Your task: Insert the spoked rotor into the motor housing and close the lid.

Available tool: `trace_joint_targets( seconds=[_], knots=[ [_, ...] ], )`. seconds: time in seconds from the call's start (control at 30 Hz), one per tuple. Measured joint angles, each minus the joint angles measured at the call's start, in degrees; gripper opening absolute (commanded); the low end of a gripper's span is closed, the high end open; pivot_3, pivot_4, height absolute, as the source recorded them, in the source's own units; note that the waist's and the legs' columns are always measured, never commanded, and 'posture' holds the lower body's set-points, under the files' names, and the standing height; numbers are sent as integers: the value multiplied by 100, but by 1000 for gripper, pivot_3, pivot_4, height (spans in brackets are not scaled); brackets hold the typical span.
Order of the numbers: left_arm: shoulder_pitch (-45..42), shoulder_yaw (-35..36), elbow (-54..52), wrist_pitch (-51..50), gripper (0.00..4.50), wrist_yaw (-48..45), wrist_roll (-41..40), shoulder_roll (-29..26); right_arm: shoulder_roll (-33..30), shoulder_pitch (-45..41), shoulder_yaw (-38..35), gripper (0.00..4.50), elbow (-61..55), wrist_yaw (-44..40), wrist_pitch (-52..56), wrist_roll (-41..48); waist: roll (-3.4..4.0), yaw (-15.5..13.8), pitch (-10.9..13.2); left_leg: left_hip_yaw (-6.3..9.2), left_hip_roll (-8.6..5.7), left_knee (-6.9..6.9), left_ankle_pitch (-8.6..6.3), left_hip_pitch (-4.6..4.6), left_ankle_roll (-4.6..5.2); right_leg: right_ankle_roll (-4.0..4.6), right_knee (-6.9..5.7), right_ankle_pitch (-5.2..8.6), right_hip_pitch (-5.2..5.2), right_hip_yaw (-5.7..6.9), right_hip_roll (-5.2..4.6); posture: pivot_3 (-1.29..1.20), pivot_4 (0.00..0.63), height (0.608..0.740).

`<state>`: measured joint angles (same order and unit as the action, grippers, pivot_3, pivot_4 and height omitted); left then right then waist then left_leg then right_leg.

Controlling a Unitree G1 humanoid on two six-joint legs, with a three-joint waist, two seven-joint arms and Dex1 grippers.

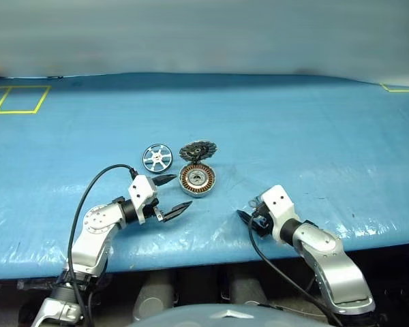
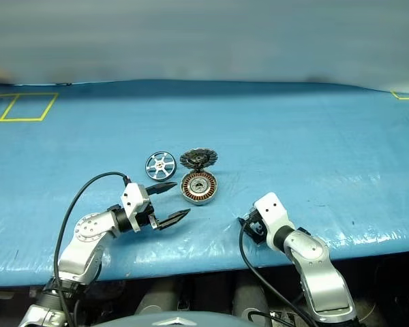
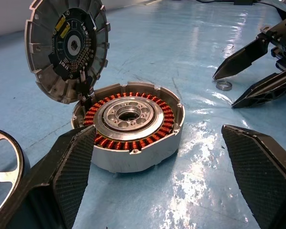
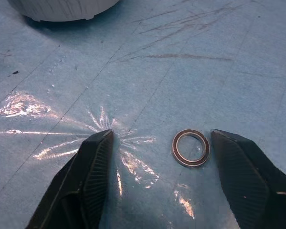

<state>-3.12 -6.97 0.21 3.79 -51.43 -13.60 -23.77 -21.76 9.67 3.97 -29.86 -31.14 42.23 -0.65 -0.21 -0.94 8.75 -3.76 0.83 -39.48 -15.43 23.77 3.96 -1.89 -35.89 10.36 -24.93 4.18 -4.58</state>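
Note:
The spoked rotor (image 1: 157,158) lies flat on the blue table, left of the motor housing (image 1: 196,179). Copper windings show inside the housing (image 3: 133,124). The lid (image 1: 198,150) stands upright at the housing's far edge, its dark ribbed face (image 3: 66,47) turned toward me. My left gripper (image 1: 182,191) is open just left of and in front of the housing, holding nothing. My right gripper (image 4: 162,136) is low over the table to the housing's right. It is open, with a small metal ring (image 4: 190,148) lying on the table between its fingers, close to one fingertip.
The blue table cover (image 1: 313,136) stretches wide behind and to both sides of the parts. Yellow tape marks (image 1: 17,100) sit at the far left and the far right corner (image 1: 402,87). The table's front edge (image 1: 211,262) runs just below both grippers.

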Motion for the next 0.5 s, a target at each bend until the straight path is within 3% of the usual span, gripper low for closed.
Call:
trace_joint_targets(
  seconds=[0.43,0.5],
  knots=[
    [-6,-32,90,57,4500,11,2,0,-286,42,-2,2929,-83,251,181,242,-4,-26,-3,5,-1,0,-2,-2,4,-1,6,1,9,5,-4,0,150,740],
    [-15,-32,93,60,4500,11,2,0,-315,42,-2,2578,-76,269,206,286,-6,-32,-4,7,-1,-1,-3,-6,5,-1,8,1,14,7,-4,0,150,740]
  ],
)
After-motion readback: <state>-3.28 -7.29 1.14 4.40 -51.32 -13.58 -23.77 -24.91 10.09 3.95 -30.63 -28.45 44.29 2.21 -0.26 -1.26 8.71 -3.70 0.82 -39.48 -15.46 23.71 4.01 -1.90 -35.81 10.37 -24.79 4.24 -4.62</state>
